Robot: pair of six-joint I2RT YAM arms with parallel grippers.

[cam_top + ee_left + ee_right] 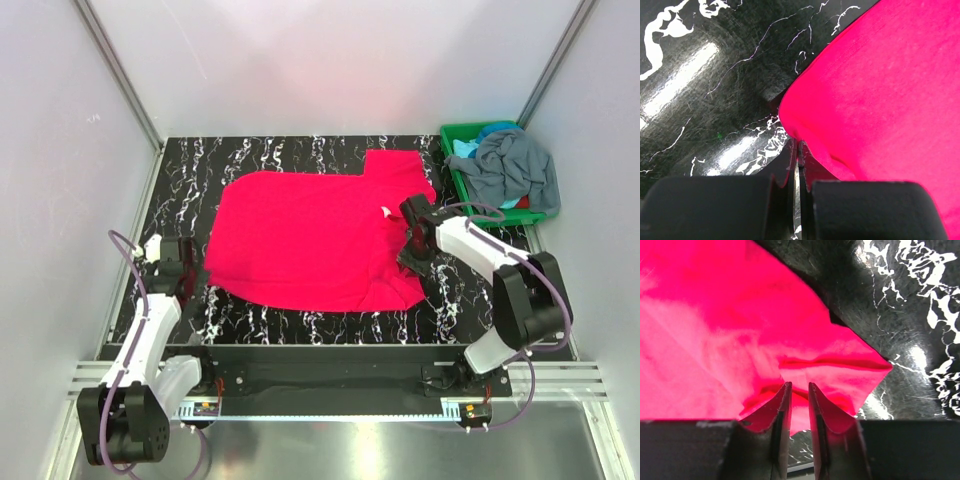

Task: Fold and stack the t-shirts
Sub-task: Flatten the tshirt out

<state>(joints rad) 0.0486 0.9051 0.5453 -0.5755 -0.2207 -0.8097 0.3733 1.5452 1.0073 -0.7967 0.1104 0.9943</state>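
Observation:
A magenta t-shirt (pixel 310 235) lies spread flat on the black marble table (pixel 270 155). My left gripper (pixel 192 268) is at its left edge. In the left wrist view the jaws (pixel 799 146) are closed on the very edge of the shirt (pixel 880 85), which puckers at the tips. My right gripper (pixel 407 243) is at the shirt's right side. In the right wrist view the jaws (pixel 800 386) are slightly open over a bunched fold of the shirt (pixel 715 340). A slate grey-blue t-shirt (pixel 512 168) and a light teal t-shirt (pixel 468 148) lie crumpled in the bin.
A green plastic bin (pixel 448 160) stands at the table's far right corner and holds the other shirts. White walls with metal posts enclose the table on three sides. A metal rail runs along the near edge by the arm bases.

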